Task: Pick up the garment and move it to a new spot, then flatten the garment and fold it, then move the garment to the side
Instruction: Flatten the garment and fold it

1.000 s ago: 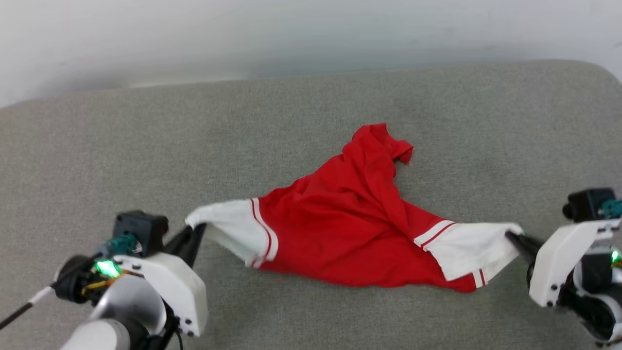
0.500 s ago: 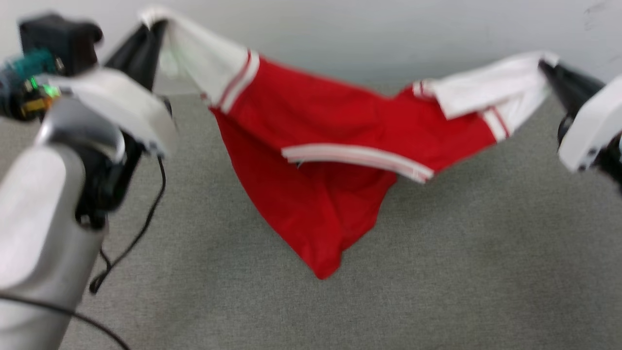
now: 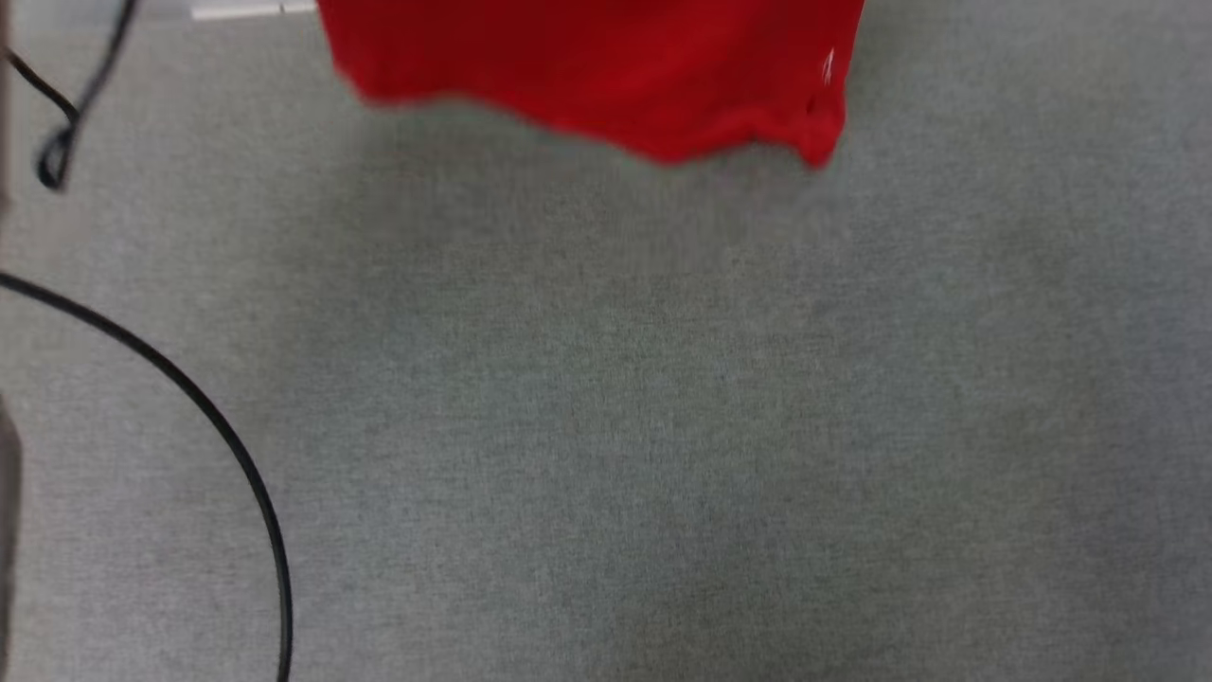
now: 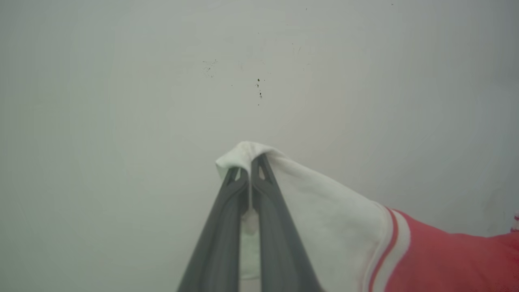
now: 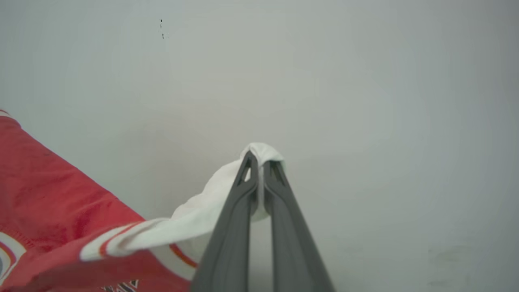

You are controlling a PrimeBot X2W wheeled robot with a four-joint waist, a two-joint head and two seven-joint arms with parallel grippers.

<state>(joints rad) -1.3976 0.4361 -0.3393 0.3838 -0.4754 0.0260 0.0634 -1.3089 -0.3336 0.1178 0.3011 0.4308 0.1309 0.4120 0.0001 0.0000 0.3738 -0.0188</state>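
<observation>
1. Holds the garment [image 3: 587,76] in the air by both white sleeves, stretched between the two arms, so the red body hangs free and can open out under its own weight.
2. Pinches the tip of one sleeve [image 4: 324,202] in the left fingers [image 4: 221,235], pressed together on a fold of white cloth that wraps over their tips. Grips at the very end, probably to hold the shirt at full width.
3. Does the same with the right fingers [image 5: 231,235], clamped on the other sleeve [image 5: 194,227], with striped trim and a scrap of black-and-white print low on the left of the right wrist view.
4. Points both pairs of fingers at the pale wall [image 4: 121,81], well above the grey fabric surface [image 3: 663,426].
5. Places the blurred red hem over the far part of that surface, near its far edge. Seems clear of it, judging by the soft shadow beneath.
6. Shows a black cable [image 3: 218,426] curving over the near left part of the surface, well apart from the hem.
7. Looks like the carry to a new spot. Calls next for lowering hem first, so the body lies flat. Risks a slip from such thin pinches.
</observation>
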